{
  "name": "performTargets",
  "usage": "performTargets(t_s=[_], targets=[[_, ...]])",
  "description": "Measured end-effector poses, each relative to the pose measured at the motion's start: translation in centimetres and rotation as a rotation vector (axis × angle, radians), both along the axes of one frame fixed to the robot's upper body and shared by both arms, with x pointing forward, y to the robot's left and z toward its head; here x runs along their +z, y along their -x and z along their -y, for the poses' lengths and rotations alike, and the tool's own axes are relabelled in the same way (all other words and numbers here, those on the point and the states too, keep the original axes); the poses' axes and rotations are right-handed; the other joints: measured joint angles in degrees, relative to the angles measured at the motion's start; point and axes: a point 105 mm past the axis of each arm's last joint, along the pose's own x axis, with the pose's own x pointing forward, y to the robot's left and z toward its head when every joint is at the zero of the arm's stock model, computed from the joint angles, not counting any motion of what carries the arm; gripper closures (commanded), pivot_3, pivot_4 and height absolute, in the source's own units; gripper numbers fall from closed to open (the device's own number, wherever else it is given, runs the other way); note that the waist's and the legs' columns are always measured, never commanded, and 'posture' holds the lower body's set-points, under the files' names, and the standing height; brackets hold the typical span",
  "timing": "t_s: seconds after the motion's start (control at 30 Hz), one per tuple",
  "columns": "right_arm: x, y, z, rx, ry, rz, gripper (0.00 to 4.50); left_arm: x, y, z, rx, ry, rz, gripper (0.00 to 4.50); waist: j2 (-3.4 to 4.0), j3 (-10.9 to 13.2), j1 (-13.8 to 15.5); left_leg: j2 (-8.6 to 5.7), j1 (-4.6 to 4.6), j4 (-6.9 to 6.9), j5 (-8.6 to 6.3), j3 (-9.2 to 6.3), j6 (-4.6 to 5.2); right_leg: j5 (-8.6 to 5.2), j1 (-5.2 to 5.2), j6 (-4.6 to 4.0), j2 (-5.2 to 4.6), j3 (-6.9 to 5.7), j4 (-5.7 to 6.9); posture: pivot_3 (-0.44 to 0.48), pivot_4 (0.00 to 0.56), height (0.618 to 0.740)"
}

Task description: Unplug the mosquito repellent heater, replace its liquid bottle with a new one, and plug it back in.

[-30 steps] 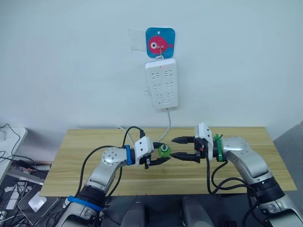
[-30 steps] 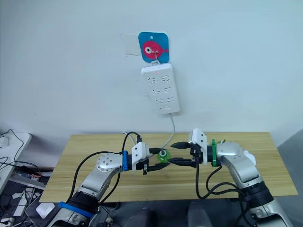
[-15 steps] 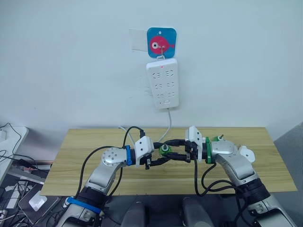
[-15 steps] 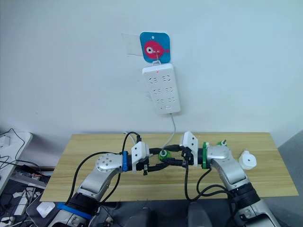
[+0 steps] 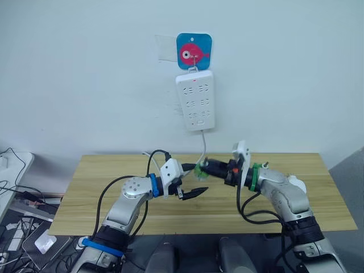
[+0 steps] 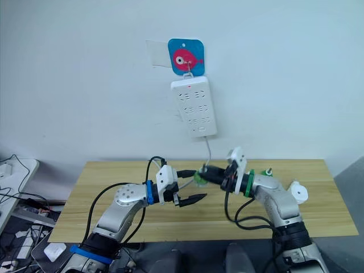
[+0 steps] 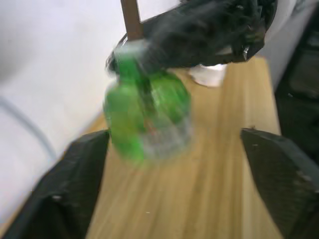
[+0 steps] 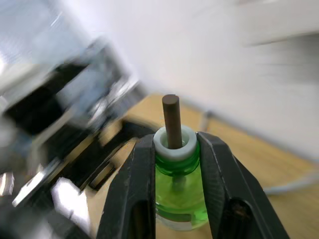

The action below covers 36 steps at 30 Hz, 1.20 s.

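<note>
Hovering above the wooden table (image 5: 102, 170), below the wall-hung white power strip (image 5: 195, 100), a green liquid bottle (image 8: 177, 185) with a brown wick is clamped at its neck by the right gripper (image 8: 174, 149). The left gripper (image 5: 192, 181) is spread wide and empty just beside the bottle. The white mosquito repellent heater (image 6: 297, 193) is seen near the table's right end, well apart from the strip.

Power strip (image 5: 195, 101) hung on wall above table (image 5: 102, 199), behind both arms. Liquid bottle (image 8: 178, 186) held off table between fingers of right gripper (image 5: 206, 166), approx. below strip's cable (image 5: 203, 145). Left gripper (image 5: 192, 180) set just left of and below bottle, fingers spread wide, bottle not touched. Mosquito repellent heater (image 6: 297, 193) lying on table at right, behind right forearm, well apart from bottle.
</note>
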Motion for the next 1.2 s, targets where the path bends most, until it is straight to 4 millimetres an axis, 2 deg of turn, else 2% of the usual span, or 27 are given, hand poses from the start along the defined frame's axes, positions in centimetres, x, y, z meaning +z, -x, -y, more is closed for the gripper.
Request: performTargets(t_s=[0.1, 0.2, 0.3, 0.37, 0.57, 0.9, 1.1, 1.2], targets=[[-0.5, -0.7, 1.8, -0.151, -0.183, -0.191, 3.68, 0.6, -0.1, 0.5, 0.039, 0.036, 0.039, 0.00, 0.00, 0.0, 0.3, -0.01, -0.02, -0.01, 0.00, 0.01, 0.00, 0.00, -0.01, 0.00, -0.02, 0.02, 0.01, -0.039, 0.142, 0.740], [-0.8, -0.6, 2.5, -0.219, -0.338, -0.333, 3.68, 1.1, -0.4, 1.1, 0.076, 0.060, 0.089, 0.00, 0.01, 0.0, 0.3, 0.00, -0.01, -0.02, 0.00, 0.06, 0.00, 0.00, -0.02, 0.00, -0.01, 0.04, 0.02, -0.043, 0.138, 0.740], [-0.7, -0.3, 2.2, -0.242, -0.511, -0.454, 3.68, 2.1, -0.8, 2.0, 0.108, 0.094, 0.149, 0.00, 0.02, 0.0, 0.3, -0.01, -0.03, -0.02, 0.00, 0.08, 0.01, 0.00, -0.02, 0.00, 0.00, 0.05, 0.02, -0.046, 0.136, 0.740], [-0.6, 0.0, 1.8, -0.233, -0.566, -0.499, 3.68, 2.7, -0.9, 2.6, 0.105, 0.107, 0.185, 0.00, 0.03, 0.0, 0.2, -0.02, -0.03, -0.02, 0.00, 0.13, 0.01, 0.00, -0.02, 0.00, 0.00, 0.07, 0.03, -0.049, 0.133, 0.740], [-0.5, 1.0, 1.3, -0.211, -0.595, -0.548, 3.68, 2.5, -1.0, 3.3, 0.109, 0.111, 0.198, 0.00, 0.11, -0.1, -0.1, -0.07, -0.03, -0.02, 0.00, 0.14, 0.02, 0.00, -0.02, 0.01, 0.04, 0.05, 0.03, -0.052, 0.132, 0.740], [0.2, 1.4, 0.4, -0.162, -0.575, -0.544, 3.68, 2.7, -1.6, 3.9, 0.134, 0.140, 0.221, 0.00, 0.14, -0.3, -0.7, -0.08, -0.06, -0.02, 0.00, 0.13, 0.02, -0.01, -0.02, 0.01, 0.07, 0.03, 0.01, -0.059, 0.120, 0.740], [0.3, 1.6, 0.6, -0.153, -0.572, -0.540, 3.68, 2.7, -1.6, 4.0, 0.139, 0.139, 0.228, 0.00, 0.15, -0.4, -0.7, -0.08, -0.06, -0.02, 0.00, 0.14, 0.02, -0.01, -0.02, 0.02, 0.07, 0.03, 0.00, -0.059, 0.114, 0.740], [0.3, 1.6, 0.7, -0.156, -0.566, -0.538, 3.68, 2.9, -1.6, 4.1, 0.136, 0.150, 0.238, 0.53, 0.15, -0.5, -0.7, -0.08, -0.06, -0.02, 0.00, 0.13, 0.02, -0.01, -0.02, 0.02, 0.08, 0.03, 0.00, -0.059, 0.113, 0.740]])
